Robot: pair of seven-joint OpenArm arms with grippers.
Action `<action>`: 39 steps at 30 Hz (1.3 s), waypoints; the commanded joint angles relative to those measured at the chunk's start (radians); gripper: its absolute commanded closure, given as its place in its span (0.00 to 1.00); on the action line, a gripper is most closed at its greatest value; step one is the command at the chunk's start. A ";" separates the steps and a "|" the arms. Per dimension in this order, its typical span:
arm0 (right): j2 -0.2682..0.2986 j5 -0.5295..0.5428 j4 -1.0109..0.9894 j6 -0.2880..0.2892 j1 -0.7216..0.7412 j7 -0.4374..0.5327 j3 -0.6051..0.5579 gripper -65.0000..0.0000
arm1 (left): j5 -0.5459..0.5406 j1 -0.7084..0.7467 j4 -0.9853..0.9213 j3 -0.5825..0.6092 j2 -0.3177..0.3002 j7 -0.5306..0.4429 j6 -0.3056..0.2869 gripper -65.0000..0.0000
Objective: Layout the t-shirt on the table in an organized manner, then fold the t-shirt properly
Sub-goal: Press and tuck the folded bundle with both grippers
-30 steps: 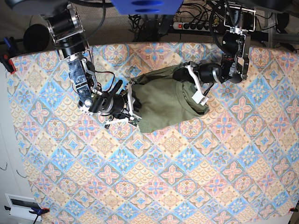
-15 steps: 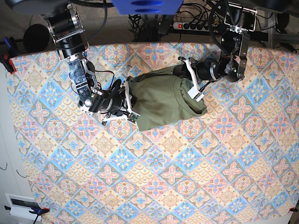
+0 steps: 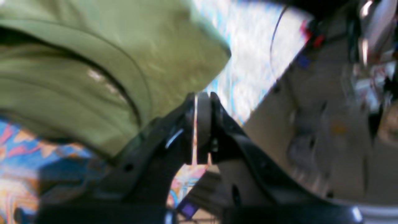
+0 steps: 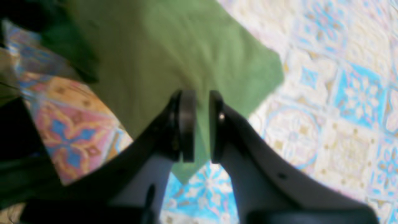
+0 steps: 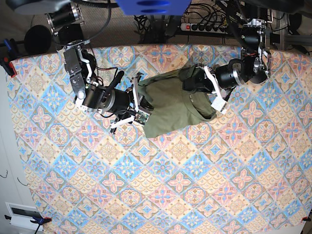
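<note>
Left wrist view: left gripper (image 3: 199, 124) jaws are pressed together, the t-shirt (image 3: 93, 62) bunched just beside them.

Right wrist view: right gripper (image 4: 199, 124) jaws are narrowed above the shirt.

Base view: the shirt lies about as wide as before on the tabletop (image 5: 170, 195).

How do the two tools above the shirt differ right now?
The left tool has its jaws pressed together above the shirt's edge; the right tool has a narrow gap with green cloth below it. Seen from above, left sits on the right side, right on the left. Both are black.
</note>
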 commanded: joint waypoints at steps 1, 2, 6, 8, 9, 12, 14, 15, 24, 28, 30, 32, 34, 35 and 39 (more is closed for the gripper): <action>0.002 0.025 0.017 -0.004 0.021 0.018 0.005 0.89 | -0.017 -0.001 -0.003 -0.026 0.015 -0.009 -0.003 1.00; 0.002 0.030 0.016 -0.004 0.019 0.018 0.002 0.89 | -0.016 -0.003 -0.018 -0.037 0.039 -0.012 -0.003 1.00; 0.002 0.030 -0.007 -0.004 0.016 0.018 -0.001 0.89 | -0.013 -0.078 -0.158 -0.039 0.132 -0.013 0.002 1.00; 0.000 0.030 -0.032 -0.004 0.014 0.018 -0.003 0.89 | 0.001 -0.110 -0.216 -0.039 0.170 -0.013 0.002 1.00; 0.000 0.030 -0.049 -0.004 0.014 0.018 -0.003 0.89 | 0.015 -0.132 -0.233 -0.039 0.188 -0.013 0.002 1.00; -0.001 0.030 -0.079 -0.004 0.013 0.023 -0.003 0.89 | 0.056 -0.168 -0.242 -0.039 0.237 -0.013 0.002 1.00; -0.001 0.030 -0.104 -0.004 0.013 0.024 -0.003 0.89 | 0.099 -0.193 -0.253 -0.037 0.257 -0.022 0.002 1.00; -0.001 0.030 -0.122 -0.004 0.014 0.024 -0.003 0.89 | 0.122 -0.202 -0.273 -0.034 0.268 -0.041 0.002 1.00; -0.001 0.030 -0.265 -0.004 0.014 0.020 -0.003 0.89 | 0.296 -0.205 -0.412 -0.031 0.262 -0.059 0.002 1.00; -0.001 0.030 -0.316 -0.004 0.014 0.018 -0.003 0.89 | 0.369 -0.198 -0.412 -0.031 0.231 -0.061 0.002 1.00; -0.001 0.030 -0.319 -0.004 0.014 0.018 -0.003 0.89 | 0.363 -0.198 -0.412 -0.032 0.210 -0.061 0.000 1.00; -0.001 0.030 -0.310 -0.004 0.014 0.018 -0.003 0.89 | 0.323 -0.201 -0.405 -0.037 0.198 -0.061 -0.003 1.00; -0.001 0.030 -0.273 -0.004 0.014 0.020 0.002 0.89 | 0.237 -0.199 -0.346 -0.040 0.174 -0.061 -0.003 1.00; -0.001 0.030 -0.236 -0.004 0.014 0.021 0.005 0.89 | 0.188 -0.193 -0.294 -0.040 0.162 -0.061 -0.003 1.00; 0.002 0.030 -0.099 -0.004 0.019 0.020 0.006 0.89 | 0.086 -0.139 -0.150 -0.040 0.144 -0.052 -0.003 1.00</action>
